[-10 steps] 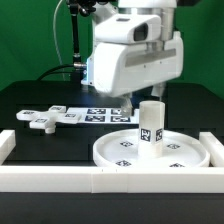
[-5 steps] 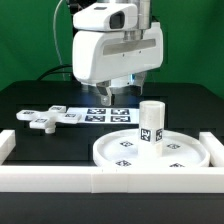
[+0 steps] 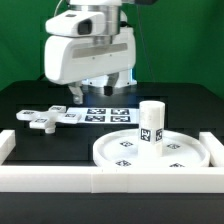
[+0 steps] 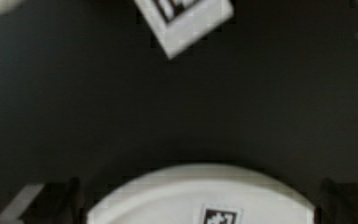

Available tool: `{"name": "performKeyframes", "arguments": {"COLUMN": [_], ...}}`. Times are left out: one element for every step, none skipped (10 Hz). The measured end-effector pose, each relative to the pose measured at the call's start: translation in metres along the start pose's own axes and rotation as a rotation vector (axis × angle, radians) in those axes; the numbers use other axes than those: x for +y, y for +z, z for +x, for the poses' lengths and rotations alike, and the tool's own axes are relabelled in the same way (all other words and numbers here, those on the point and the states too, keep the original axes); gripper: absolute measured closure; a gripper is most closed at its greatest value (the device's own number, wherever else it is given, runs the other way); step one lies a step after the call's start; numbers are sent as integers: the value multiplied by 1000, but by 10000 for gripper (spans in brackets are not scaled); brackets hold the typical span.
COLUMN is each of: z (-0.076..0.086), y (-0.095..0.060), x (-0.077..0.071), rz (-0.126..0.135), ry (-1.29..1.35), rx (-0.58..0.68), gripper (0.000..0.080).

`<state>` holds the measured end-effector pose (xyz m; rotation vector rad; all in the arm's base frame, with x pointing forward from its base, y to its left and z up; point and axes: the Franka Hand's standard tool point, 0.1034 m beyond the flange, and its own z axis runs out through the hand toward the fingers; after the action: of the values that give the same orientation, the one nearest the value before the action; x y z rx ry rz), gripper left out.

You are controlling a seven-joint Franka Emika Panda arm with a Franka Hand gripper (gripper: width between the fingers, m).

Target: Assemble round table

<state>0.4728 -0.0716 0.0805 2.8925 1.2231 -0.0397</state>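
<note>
Exterior view: the Panda's gripper [image 3: 92, 92] hangs above the black desk [image 3: 190, 105], jaws spread and holding nothing, near the marker board [image 3: 105, 113]. The round table's parts lie below it. The large rimmed disc [image 3: 150, 152] rests flat toward the exterior view's right, just behind the white border bars [image 3: 100, 180]. The short cylindrical leg [image 3: 151, 123] stands upright on about the middle of the disc. The cross-shaped foot piece [image 3: 45, 118] lies flat on the desk at the exterior view's left, apart from the disc and just beside the marker board's end.

All three parts look to be hard moulded plastic: stiff, probably light, and smooth enough to slip or turn in a loose pinch. The foot piece sits low, so the likely hold is across one narrow arm of the cross, with the fingers brought right down to the desk. The leg would take a squeeze across its round sides, near the top.

Whether the leg is seated in the disc or merely standing there cannot be made out. The wrist view is blurred: the fingertips [image 4: 51, 198] show wide apart, and a white rounded part [image 4: 185, 192] with a tag sits between them, disc or leg unclear. The arm above the wrist is cut off.
</note>
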Motion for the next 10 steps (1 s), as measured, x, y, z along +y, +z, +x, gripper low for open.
{"name": "performKeyframes", "arguments": {"z": [2, 2, 1, -2, -18, -40, -55, -64, -61, -60], "y": [0, 0, 0, 1, 3, 5, 7, 8, 8, 8], "x": [-1, -1, -1, 1, 11, 21, 28, 31, 30, 29], "rz": [1, 1, 1, 1, 4, 9, 0, 3, 3, 4], "ry": [-2, -3, -2, 0, 25, 84, 120, 152, 145, 141], "rx": [0, 0, 0, -1, -4, -8, -7, -8, -8, -7], "gripper": [150, 150, 150, 150, 150, 150, 150, 150, 150, 150]}}
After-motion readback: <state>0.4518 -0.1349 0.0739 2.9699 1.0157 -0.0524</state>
